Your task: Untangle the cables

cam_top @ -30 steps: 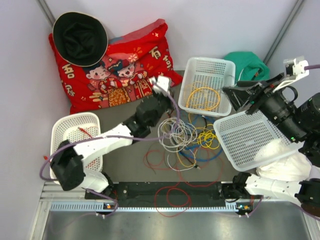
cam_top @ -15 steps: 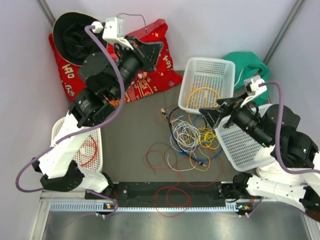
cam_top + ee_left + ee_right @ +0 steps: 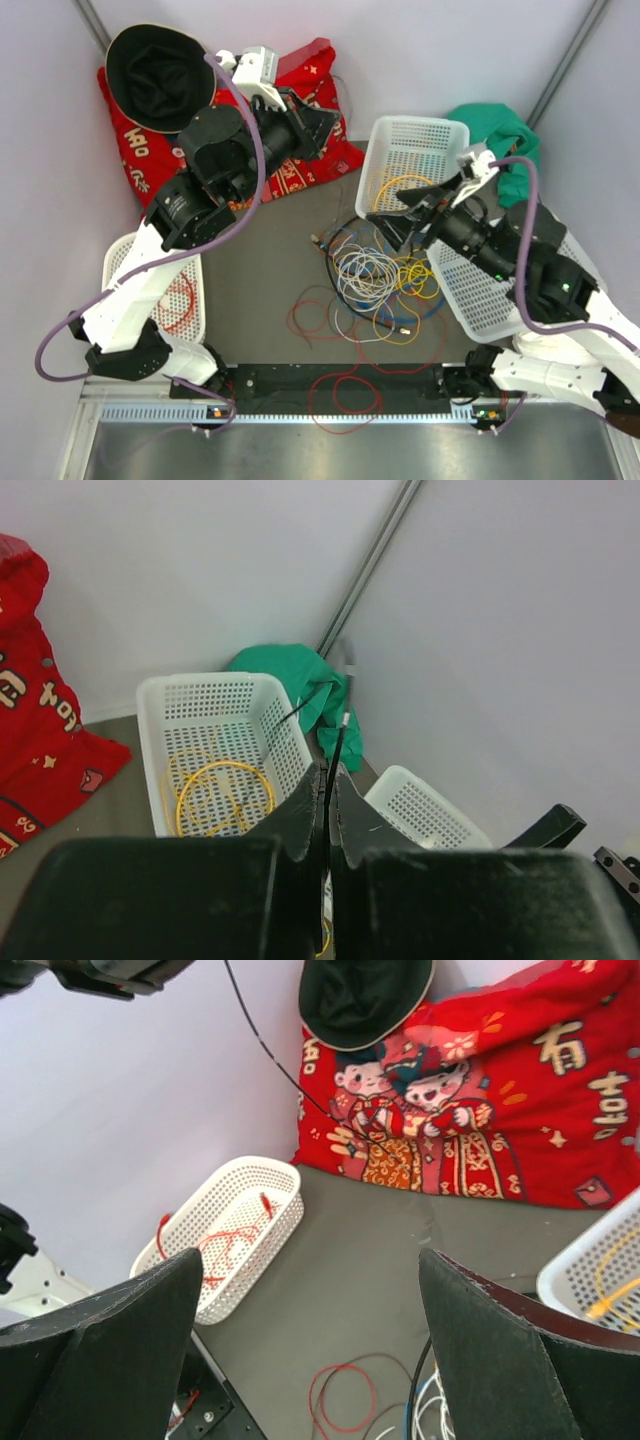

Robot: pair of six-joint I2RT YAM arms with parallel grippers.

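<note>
The cables [image 3: 368, 272] lie in a tangled heap of white, yellow, blue and black loops on the grey table, with red loops [image 3: 322, 322] in front. My left gripper [image 3: 322, 122] is raised high over the red pillow. It is shut on a thin black cable [image 3: 338, 725] that runs between its fingertips [image 3: 313, 798]. The same black cable crosses the right wrist view [image 3: 290, 1075]. My right gripper [image 3: 402, 214] hangs wide open and empty above the heap's right side; below its jaws [image 3: 310, 1260] lie white and yellow loops [image 3: 345, 1400].
A white basket [image 3: 385, 150] at the back holds a yellow coil [image 3: 405, 195]. A white basket [image 3: 120, 262] at the left holds a red cable. Another white basket [image 3: 490, 295] is at the right. A red pillow [image 3: 300, 165], black hat [image 3: 158, 75] and green cloth [image 3: 500, 125] lie behind.
My left arm rose from the heap to high over the pillow, pulling the black cable up. My right arm swung in from the right to above the heap. The heap shifted slightly.
</note>
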